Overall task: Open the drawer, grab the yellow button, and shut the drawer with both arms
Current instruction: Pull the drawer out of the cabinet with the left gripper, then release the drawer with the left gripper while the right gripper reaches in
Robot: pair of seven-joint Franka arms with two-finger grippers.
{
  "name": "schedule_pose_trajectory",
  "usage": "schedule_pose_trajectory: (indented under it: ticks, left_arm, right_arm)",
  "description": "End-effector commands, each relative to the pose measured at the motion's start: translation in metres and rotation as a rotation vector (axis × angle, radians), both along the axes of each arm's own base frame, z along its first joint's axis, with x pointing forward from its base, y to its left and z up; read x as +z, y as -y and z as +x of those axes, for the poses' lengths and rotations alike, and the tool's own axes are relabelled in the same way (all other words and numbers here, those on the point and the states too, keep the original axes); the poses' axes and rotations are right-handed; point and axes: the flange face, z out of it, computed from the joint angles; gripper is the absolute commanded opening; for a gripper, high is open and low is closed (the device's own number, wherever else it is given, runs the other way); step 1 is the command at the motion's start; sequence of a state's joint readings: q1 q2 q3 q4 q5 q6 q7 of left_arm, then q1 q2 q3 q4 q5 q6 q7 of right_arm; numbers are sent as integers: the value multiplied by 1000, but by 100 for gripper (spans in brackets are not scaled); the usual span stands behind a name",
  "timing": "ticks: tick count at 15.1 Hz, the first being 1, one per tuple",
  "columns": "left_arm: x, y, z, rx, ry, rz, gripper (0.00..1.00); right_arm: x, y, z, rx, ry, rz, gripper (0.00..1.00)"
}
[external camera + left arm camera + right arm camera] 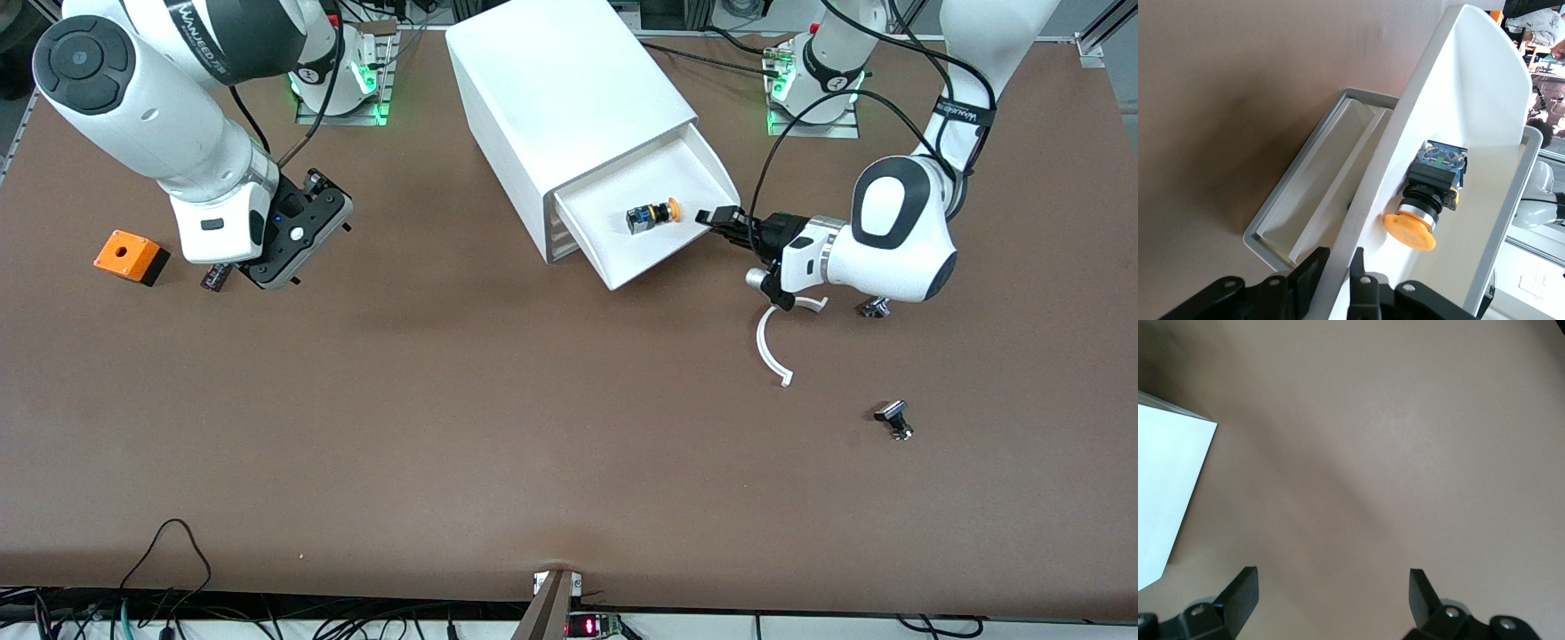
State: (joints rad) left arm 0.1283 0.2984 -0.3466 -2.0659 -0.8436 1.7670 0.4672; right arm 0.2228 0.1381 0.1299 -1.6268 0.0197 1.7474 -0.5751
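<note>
1. Drawer (653, 227), the topmost one of the white cabinet (569, 98), is seen pulled out over the brown table (444, 427), toward the front camera.
2. Inside the drawer the button (652, 215) is found lying on its side, its orange-yellow cap turned toward the left arm's end of the table.
3. In the left wrist view the button (1431, 193) is shown resting on the drawer floor, just beside the front wall of the drawer (1405, 153).
4. The left gripper (717, 219) is placed at that front wall, at the drawer's corner toward the left arm's end.
5. Its fingers (1310, 275) are seen narrowed around the thin drawer wall, one on each face of it.
6. The right gripper (289, 236) is held over the table toward the right arm's end, well apart from the cabinet; that arm waits.
7. Its fingers (1245, 587) are spread wide, and nothing is held between them.
8. An orange box (131, 256) is seen on the table near the right gripper, with a small flat black-red part (216, 277) just beside it.
9. A curved white strip (772, 348) lies on the table under the left arm, nearer to the front camera than the drawer.
10. A small black part (893, 418) is seen nearer still to that camera.
</note>
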Motion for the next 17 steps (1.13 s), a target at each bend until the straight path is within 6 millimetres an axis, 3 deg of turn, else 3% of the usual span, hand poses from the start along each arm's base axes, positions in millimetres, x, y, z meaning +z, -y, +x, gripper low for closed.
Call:
schedule_pose_trajectory:
  ticks: [1, 2, 3, 5, 7, 9, 11, 12, 14, 17]
  left_arm:
    - [-4, -24, 18, 57, 46, 107, 0]
    - [-4, -27, 20, 71, 42, 107, 36]
    - [-2, -32, 20, 78, 41, 102, 98]
    - [1, -36, 24, 101, 57, 101, 100]
    - [18, -43, 36, 156, 167, 148, 100]
    - [54, -57, 47, 218, 307, 207, 100]
    - [88, -105, 61, 325, 427, 269, 100]
    - [96, -110, 63, 346, 459, 283, 100]
    - [128, -120, 60, 346, 528, 318, 100]
    - [177, -147, 52, 248, 656, 473, 100]
  right_arm:
    - [-3, 0, 8, 77, 14, 17, 100]
    - [-8, -2, 12, 105, 22, 23, 100]
    - [-10, -6, 12, 117, 25, 23, 100]
    - [-18, -23, 13, 142, 40, 33, 100]
    - [-33, -62, 14, 237, 29, 45, 100]
    - [-34, -123, 1, 362, 40, 46, 100]
    - [-50, -149, -6, 406, 24, 50, 100]
    - [-54, -156, -4, 421, 28, 58, 100]
    - [-56, -191, -2, 515, 52, 82, 100]
    - [-58, -258, -20, 648, 88, 101, 100]
